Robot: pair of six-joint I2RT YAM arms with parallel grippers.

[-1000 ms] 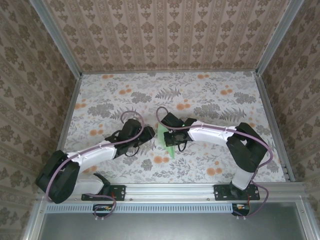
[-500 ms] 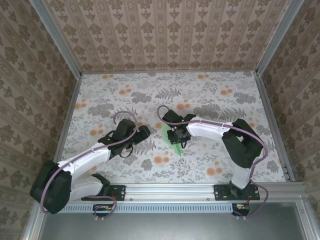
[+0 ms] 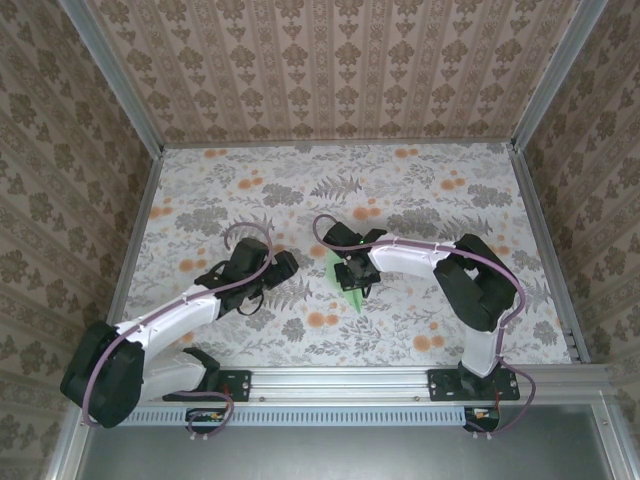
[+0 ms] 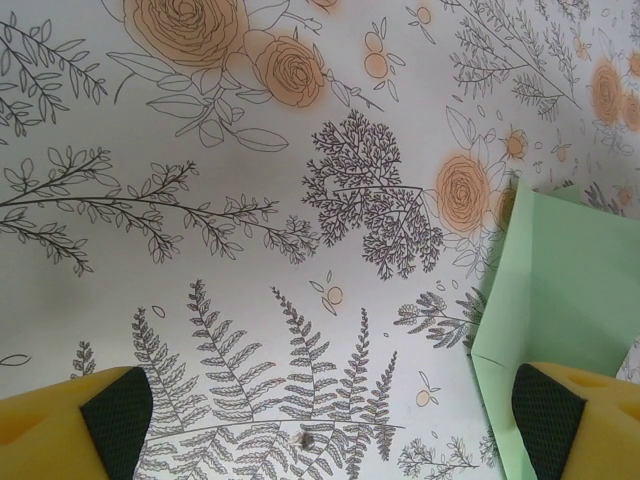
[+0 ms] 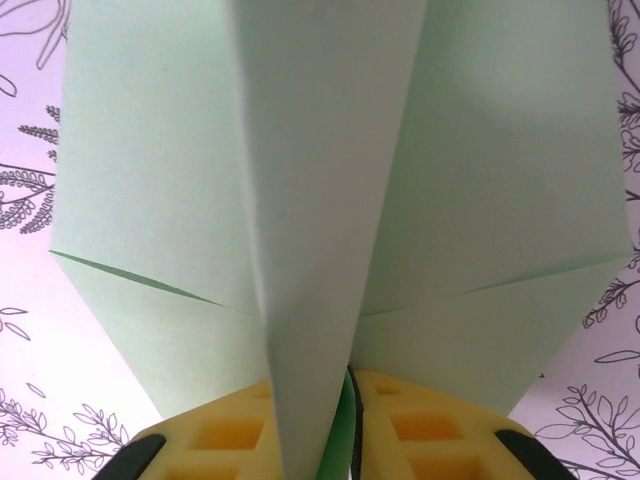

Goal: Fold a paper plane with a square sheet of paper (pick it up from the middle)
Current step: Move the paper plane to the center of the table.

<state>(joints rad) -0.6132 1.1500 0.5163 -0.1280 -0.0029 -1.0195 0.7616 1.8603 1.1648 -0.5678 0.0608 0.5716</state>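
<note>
The right gripper (image 5: 315, 425) is slightly open around the paper (image 5: 320, 150). Its yellow fingers (image 5: 225, 432) stand loosely on both sides of a raised middle fold. From that ridge two flat wings of pale green spread left and right, each with a slanting crease near the fingers.

From above, the paper (image 3: 345, 285) sits near the middle of the table (image 3: 450, 200), under the right gripper (image 3: 352, 272), with its point aimed at the near edge.

The left gripper (image 4: 335, 425) is spread wide and holds nothing. In the left wrist view, the paper (image 4: 565, 290) has a folded edge running down to one of the left gripper's fingers (image 4: 585, 420). The two do not touch.

Seen from above, the left gripper (image 3: 280, 265) lies just to the left of the paper. There is bare table on all sides of the pair, and the walls (image 3: 330, 70) are well apart from them.

A second ago the paper looked broader and lay a little further left, close to the left gripper. It has since shifted right and narrowed, and a gap has opened between them.
</note>
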